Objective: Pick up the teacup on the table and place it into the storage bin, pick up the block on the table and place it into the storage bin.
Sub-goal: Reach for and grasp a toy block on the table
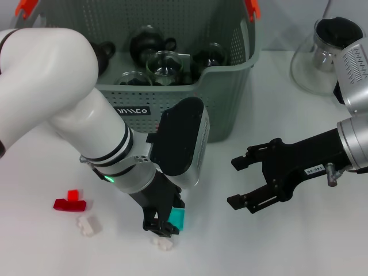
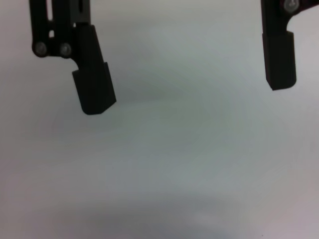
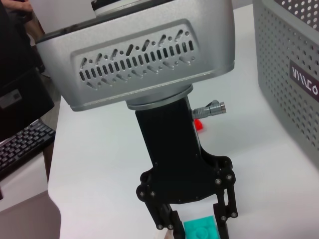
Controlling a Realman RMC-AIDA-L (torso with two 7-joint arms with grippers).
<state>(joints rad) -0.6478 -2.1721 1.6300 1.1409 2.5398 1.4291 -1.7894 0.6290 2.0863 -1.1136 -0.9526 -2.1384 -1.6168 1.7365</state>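
The grey perforated storage bin [image 1: 224,103] stands at the back with several glass teacups [image 1: 164,63] inside. My left gripper [image 1: 161,225] is low over the table in front of it, open. A teal block [image 1: 177,218] lies between that gripper's fingertips; it also shows in the right wrist view [image 3: 202,231] between the left arm's fingers [image 3: 167,219]. My right gripper [image 1: 236,182] is open and empty, hovering to the right of the teal block.
A red block [image 1: 70,201] and a white block [image 1: 87,225] lie at front left; another white block [image 1: 164,244] lies just in front of the left gripper. A glass vessel with dark contents [image 1: 316,57] stands at back right. A keyboard [image 3: 20,147] sits off the table.
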